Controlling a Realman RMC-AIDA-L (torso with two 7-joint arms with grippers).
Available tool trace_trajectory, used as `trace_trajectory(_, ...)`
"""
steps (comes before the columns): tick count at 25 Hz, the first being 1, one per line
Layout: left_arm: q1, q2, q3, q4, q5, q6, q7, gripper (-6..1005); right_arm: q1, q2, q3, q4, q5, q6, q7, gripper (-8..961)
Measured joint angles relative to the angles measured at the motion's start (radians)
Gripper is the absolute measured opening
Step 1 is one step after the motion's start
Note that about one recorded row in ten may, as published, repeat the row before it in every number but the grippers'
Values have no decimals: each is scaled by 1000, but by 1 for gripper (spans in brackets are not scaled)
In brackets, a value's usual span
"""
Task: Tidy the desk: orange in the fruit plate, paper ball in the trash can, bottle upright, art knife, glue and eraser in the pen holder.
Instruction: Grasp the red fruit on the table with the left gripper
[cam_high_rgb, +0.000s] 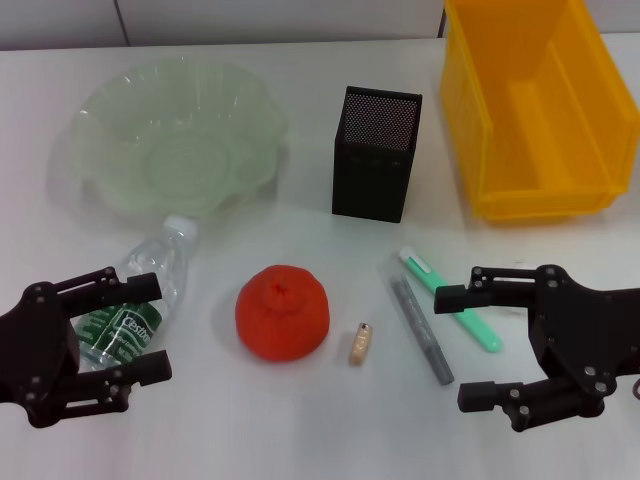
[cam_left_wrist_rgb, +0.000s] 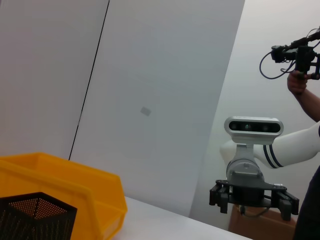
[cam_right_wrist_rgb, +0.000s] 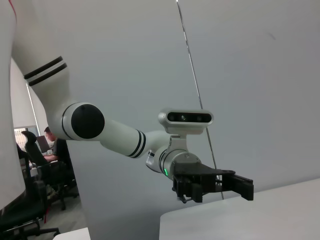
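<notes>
The orange (cam_high_rgb: 283, 312) sits on the table's front middle. The bottle (cam_high_rgb: 150, 285) lies on its side, cap toward the pale-green fruit plate (cam_high_rgb: 100, 150) at the back left. My left gripper (cam_high_rgb: 160, 327) is open at the bottle's base end, its upper finger crossing the label. The small tan eraser (cam_high_rgb: 360, 343) lies right of the orange. Beside it lie a long grey stick (cam_high_rgb: 420, 320) and a green-and-white slim tool (cam_high_rgb: 455, 305); I cannot tell which is the art knife and which the glue. My right gripper (cam_high_rgb: 452, 348) is open just right of them. The paper ball is partly in view behind my right gripper's upper finger.
The black mesh pen holder (cam_high_rgb: 375, 150) stands at the back middle, also in the left wrist view (cam_left_wrist_rgb: 35, 217). The yellow trash can (cam_high_rgb: 540, 110) fills the back right (cam_left_wrist_rgb: 60, 190). Each wrist view shows the other arm's gripper far off.
</notes>
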Motion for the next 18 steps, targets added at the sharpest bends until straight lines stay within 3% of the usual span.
trace_trajectory(18,-23,2,15,8,0,1,-34,789,7,1,1,-3,3,-8,-5,827)
